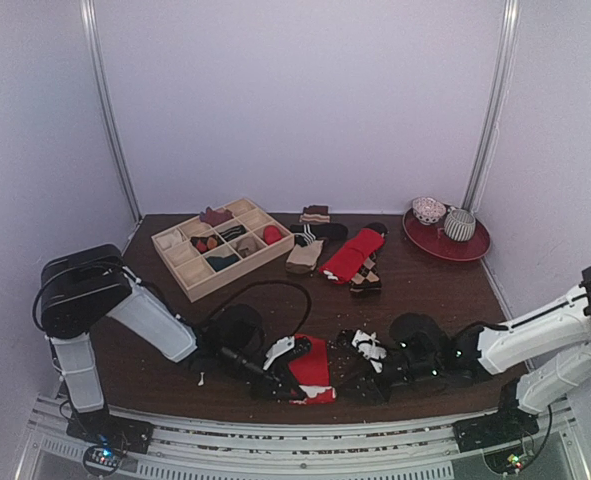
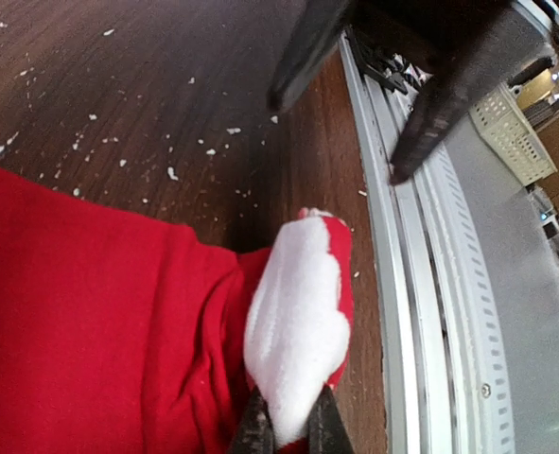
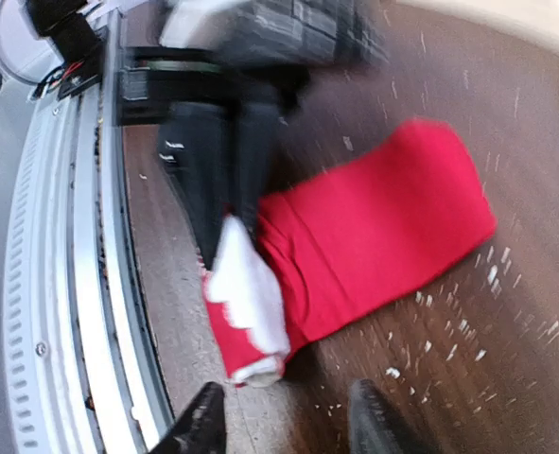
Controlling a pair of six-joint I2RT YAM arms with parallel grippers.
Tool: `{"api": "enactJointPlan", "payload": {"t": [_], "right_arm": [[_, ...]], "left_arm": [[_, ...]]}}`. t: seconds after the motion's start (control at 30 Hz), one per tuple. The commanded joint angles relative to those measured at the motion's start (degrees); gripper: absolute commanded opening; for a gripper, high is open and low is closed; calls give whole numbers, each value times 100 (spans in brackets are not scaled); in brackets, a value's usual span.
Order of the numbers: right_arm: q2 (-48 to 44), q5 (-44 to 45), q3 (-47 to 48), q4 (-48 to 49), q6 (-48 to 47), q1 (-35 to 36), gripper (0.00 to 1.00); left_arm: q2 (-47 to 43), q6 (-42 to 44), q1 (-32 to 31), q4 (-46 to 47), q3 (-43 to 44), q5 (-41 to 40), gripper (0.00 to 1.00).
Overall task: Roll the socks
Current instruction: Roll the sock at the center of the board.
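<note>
The red sock (image 1: 313,362) with a white-striped end lies flat near the table's front edge. It also shows in the left wrist view (image 2: 80,312) and the right wrist view (image 3: 374,227). My left gripper (image 2: 290,430) is shut on its white end (image 2: 298,322), lifting it into a fold; the gripper also shows from above (image 1: 297,385). My right gripper (image 3: 284,426) is open and empty, just short of that white end (image 3: 246,284), beside the front rail. A cream sock with a brown band (image 1: 315,214) lies at the back.
A wooden compartment tray (image 1: 190,280) holding rolled socks stands back left. A plain red sock (image 1: 353,255) and a black-and-white striped sock (image 1: 310,238) lie mid-table. A red plate (image 1: 472,247) with cups sits back right. The metal rail (image 2: 430,312) runs along the front edge.
</note>
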Motion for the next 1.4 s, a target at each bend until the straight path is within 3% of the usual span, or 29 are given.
{"api": "enactJointPlan", "payload": {"t": [0.0,0.33,0.6,0.73,0.87,1.0,1.2,1.37], "right_arm": [[-665,2115,-297,652,-1679,817,50],[573,2012,377,418,-2486,1293,58],[1109,1862,598,526,-2495,1308,56],[1371,1826,654,567,-2339,1293,49],[1611,1894,747,437,-2135,1277,28],[1615,1646,767,437,-2015,1221,18],[1521,425,1393,-710,-1668,801,17],[1945,-298,2154,-2058,-1444,512,17]], "left_arm": [[507,-1002,166,-1156,-378,54,0],[630,-1012,168,-1315,-442,54,0],[628,-981,168,-1288,-497,87,0],[637,-940,168,-1282,-492,114,0],[621,-875,168,-1181,-513,176,0],[364,-558,168,-1226,-443,121,0],[-1187,198,164,-1198,-748,-1010,45],[-2287,624,149,-719,-1284,-1733,67]]}}
